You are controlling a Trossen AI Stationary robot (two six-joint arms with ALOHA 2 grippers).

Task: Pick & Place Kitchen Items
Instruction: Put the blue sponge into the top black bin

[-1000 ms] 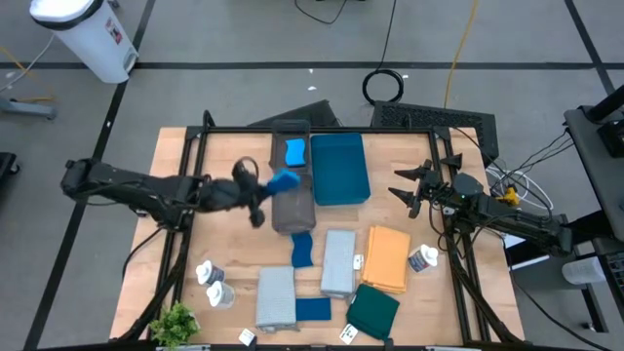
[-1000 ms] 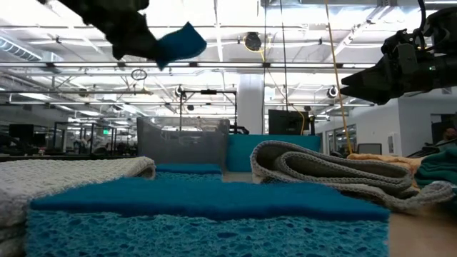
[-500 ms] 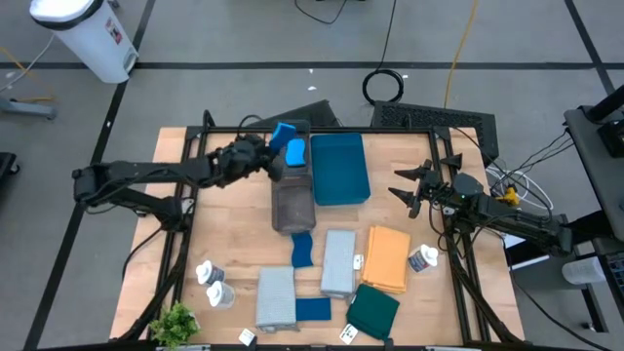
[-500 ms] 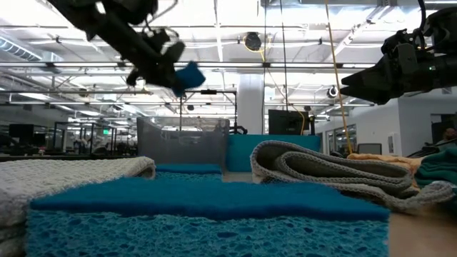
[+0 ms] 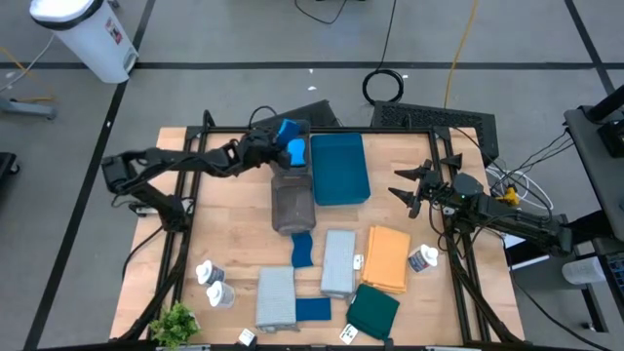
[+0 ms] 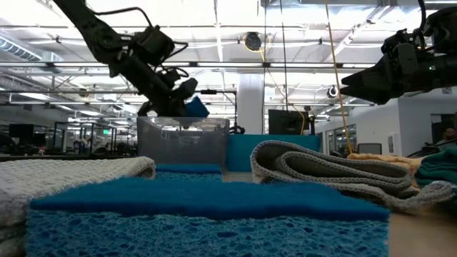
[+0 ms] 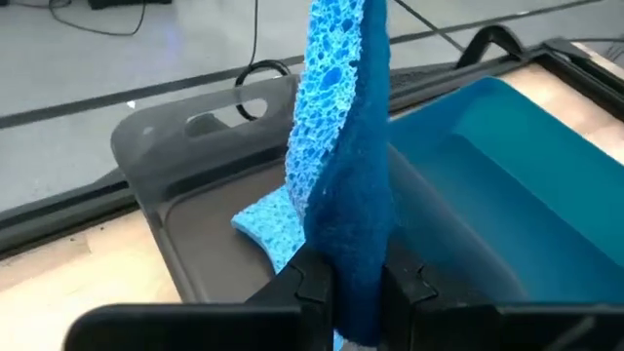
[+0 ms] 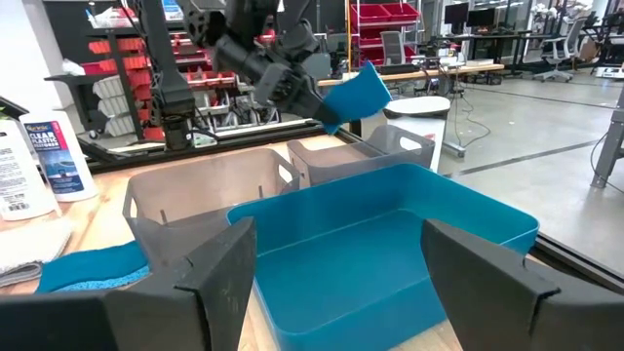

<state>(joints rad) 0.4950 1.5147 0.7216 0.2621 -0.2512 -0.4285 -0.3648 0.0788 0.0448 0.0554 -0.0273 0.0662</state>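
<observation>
My left gripper (image 5: 274,140) is shut on a bright-blue sponge (image 5: 287,130) above the far end of the grey tray (image 5: 292,191); it also shows in the low view (image 6: 194,107) and the left wrist view (image 7: 343,156). A second blue sponge (image 5: 295,151) lies on the grey tray's floor (image 7: 210,244). The teal tray (image 5: 338,168) stands beside it on the right. My right gripper (image 5: 408,191) is open and empty, above the table's right side. Folded cloths and white bottles lie on the near half of the table. My left gripper pinches the sponge's lower end (image 7: 353,283) between its two fingers (image 7: 307,283), across its two broad faces. The sponge stands on edge beyond the fingertips, lifted clear above the grey tray.
Grey cloths (image 5: 276,296) (image 5: 338,261), an orange cloth (image 5: 387,258), a dark teal cloth (image 5: 372,312) and blue sponges (image 5: 302,249) (image 5: 313,309) lie near. White bottles stand at the near left (image 5: 214,285) and right (image 5: 423,258). A green plant (image 5: 174,323) stands at the near left corner.
My left gripper has carried the blue sponge from the grey tray's left side toward the table's far edge and right, and now holds it over the tray's far end. It has come lower, close above the tray's rim. The right arm has kept still.
</observation>
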